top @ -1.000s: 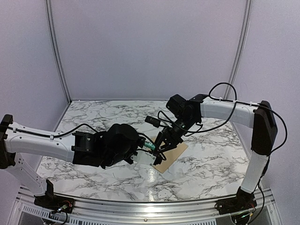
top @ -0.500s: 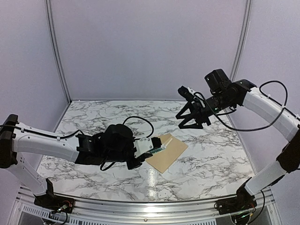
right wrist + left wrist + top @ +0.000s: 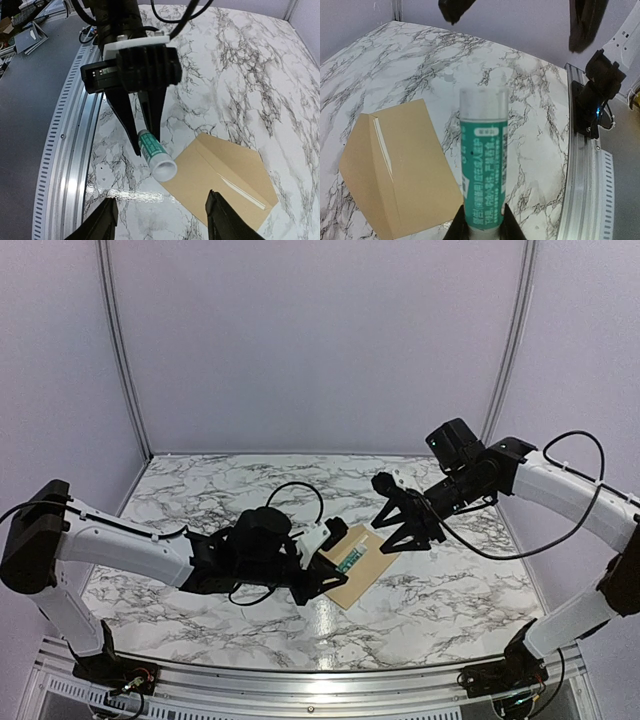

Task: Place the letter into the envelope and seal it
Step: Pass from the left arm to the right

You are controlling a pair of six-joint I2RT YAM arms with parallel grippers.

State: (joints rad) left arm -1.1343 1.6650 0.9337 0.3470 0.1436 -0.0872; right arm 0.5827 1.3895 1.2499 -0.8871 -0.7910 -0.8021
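- The left gripper (image 3: 482, 227) has its fingers pinched onto the base of a green-labelled glue stick with a white cap (image 3: 483, 170).
- The stick's capped end points out over the near-left edge of the plain tan-brown paper envelope (image 3: 372, 570); I can't tell whether they touch.
- The envelope lies flat on the grey-veined white marble table (image 3: 200, 490), between the two arms. Its triangular flap is spread open, with a pale strip along the fold.
- The right gripper (image 3: 405, 540) hangs in the air over the envelope's far side, fingers spread wide and holding nothing.
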